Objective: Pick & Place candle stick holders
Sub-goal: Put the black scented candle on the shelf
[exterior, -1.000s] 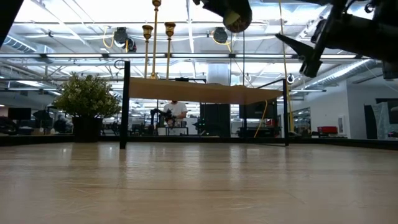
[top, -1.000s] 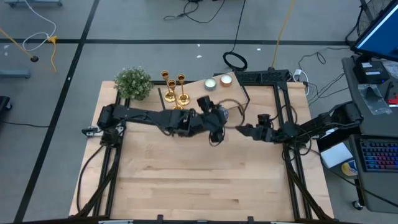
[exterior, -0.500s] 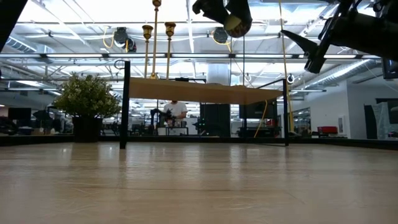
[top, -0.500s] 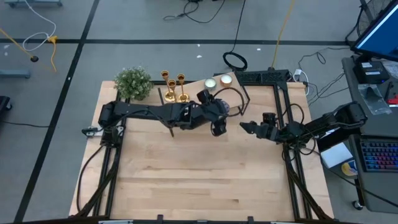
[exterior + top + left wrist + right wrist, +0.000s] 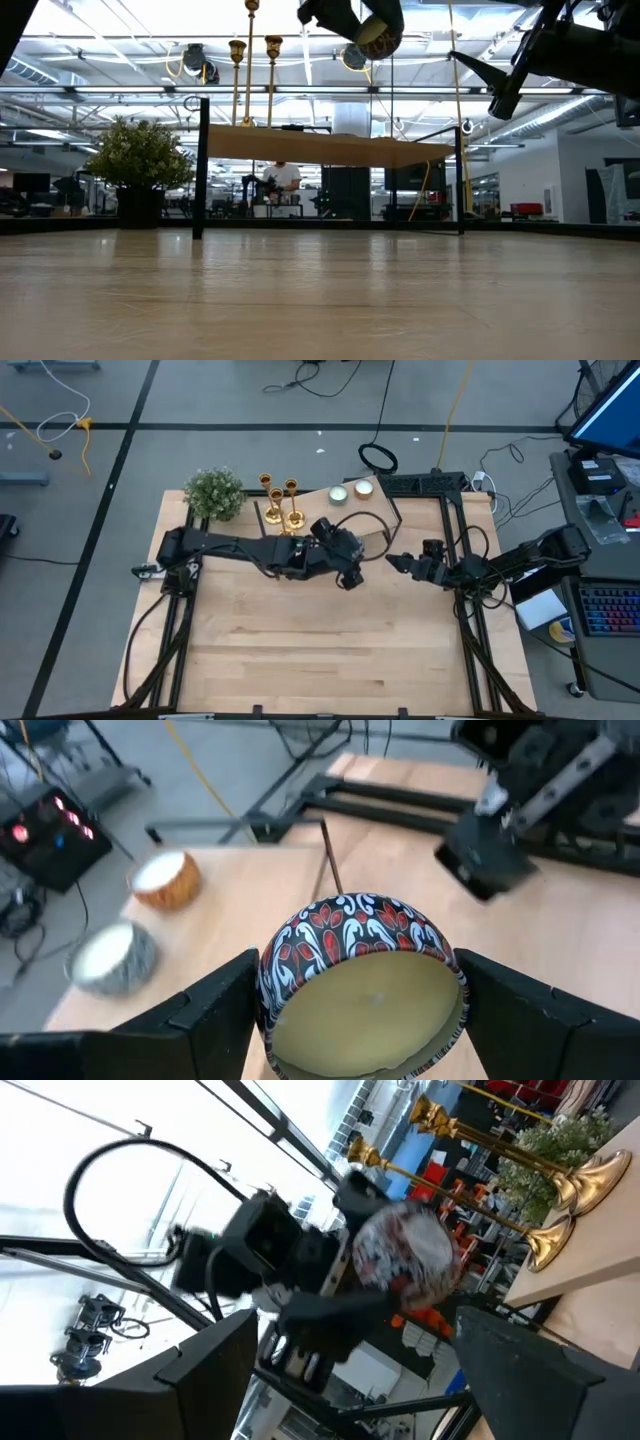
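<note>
While raised over mid tabletop (image 5: 330, 640), left tool (image 5: 355, 1005) pinching a patterned candle tin (image 5: 362, 982) with red-and-white swirls, wax side toward wrist camera. Right tool (image 5: 392, 563) just beside it toward the right edge, fingers spread, holding nothing. Pale wood surface, bare across the whole near half. Three gold candle stick holders (image 5: 280, 505) upright at the far edge, close together, beside a small potted plant (image 5: 214, 492). Two tealights (image 5: 350, 491) on a raised board at the far side. Dark frame rails along left and right edges. Large bright hall behind, a person far off.
</note>
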Motion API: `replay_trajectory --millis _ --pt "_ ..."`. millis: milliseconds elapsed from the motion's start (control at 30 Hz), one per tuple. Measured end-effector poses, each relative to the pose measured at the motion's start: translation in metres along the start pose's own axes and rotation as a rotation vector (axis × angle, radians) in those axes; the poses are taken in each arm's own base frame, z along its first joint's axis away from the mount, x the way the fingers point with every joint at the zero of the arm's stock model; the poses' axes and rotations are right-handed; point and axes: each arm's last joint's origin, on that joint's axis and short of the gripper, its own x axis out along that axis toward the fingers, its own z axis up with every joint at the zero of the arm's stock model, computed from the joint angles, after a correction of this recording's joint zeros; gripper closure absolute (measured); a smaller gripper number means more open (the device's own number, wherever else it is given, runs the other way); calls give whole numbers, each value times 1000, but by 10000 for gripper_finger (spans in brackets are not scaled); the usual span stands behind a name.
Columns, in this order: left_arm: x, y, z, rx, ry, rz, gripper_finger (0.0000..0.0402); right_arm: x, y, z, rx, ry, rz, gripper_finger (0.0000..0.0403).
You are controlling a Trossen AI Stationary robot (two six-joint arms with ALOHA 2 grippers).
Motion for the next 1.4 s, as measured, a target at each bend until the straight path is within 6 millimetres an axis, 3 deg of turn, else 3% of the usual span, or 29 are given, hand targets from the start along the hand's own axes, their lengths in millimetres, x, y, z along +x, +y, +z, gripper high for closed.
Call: replay_trajectory --millis 500,700,1067,1400 --pt "-21 -22 -31 -171 279 -118 104 1 -10 -3 -91 44 -92 85" --pt "-34 -34 -43 -235 387 -163 104 12 -9 -7 -127 115 -109 85" --pt "-54 -55 -51 -324 403 -179 103 13 -9 -7 -173 116 -105 85" --pt "-55 -56 -51 -459 422 -161 103 21 -6 -8 -266 129 -106 85"
